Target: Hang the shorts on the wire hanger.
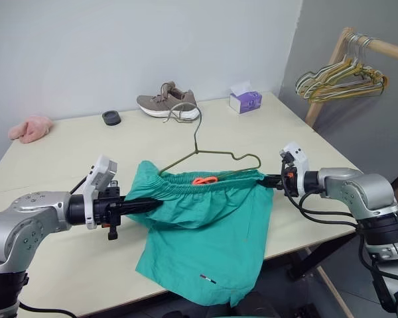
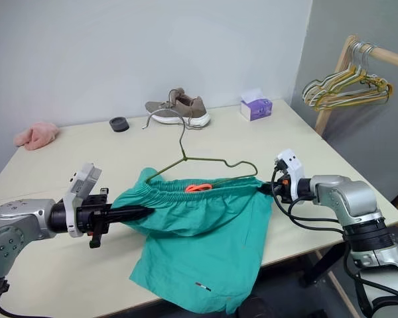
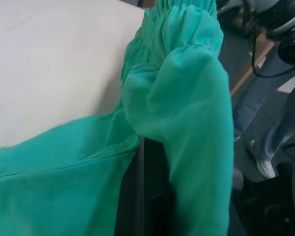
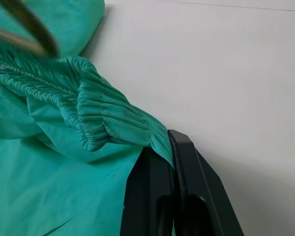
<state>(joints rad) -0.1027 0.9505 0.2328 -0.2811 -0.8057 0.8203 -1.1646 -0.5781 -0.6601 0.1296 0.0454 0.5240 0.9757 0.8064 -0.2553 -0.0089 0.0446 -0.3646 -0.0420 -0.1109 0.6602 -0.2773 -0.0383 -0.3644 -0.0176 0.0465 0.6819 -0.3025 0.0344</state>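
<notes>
The teal-green shorts (image 1: pixel 205 232) hang stretched by the gathered waistband between my two grippers, over the table's front edge. An orange drawcord (image 1: pixel 204 180) shows at the waist and a small dark tag (image 1: pixel 207 279) near the lower hem. My left gripper (image 1: pixel 156 205) is shut on the waistband's left end, its tips wrapped in fabric (image 3: pixel 187 123). The right gripper (image 1: pixel 268 180) is shut on the right end, the bunched elastic pinched between its black fingers (image 4: pixel 187 187). The olive wire hanger (image 1: pixel 212 153) stands up out of the waist opening, above the table, hook toward the shoe; its lower bar is hidden by the shorts.
At the back of the cream table (image 1: pixel 66 165) sit a grey-brown shoe (image 1: pixel 167 104), a purple tissue box (image 1: pixel 245 101), a small black round thing (image 1: pixel 111 118) and a pink fluffy item (image 1: pixel 31 128). A wooden rack with bunched hangers (image 1: pixel 341 78) stands beyond the right edge.
</notes>
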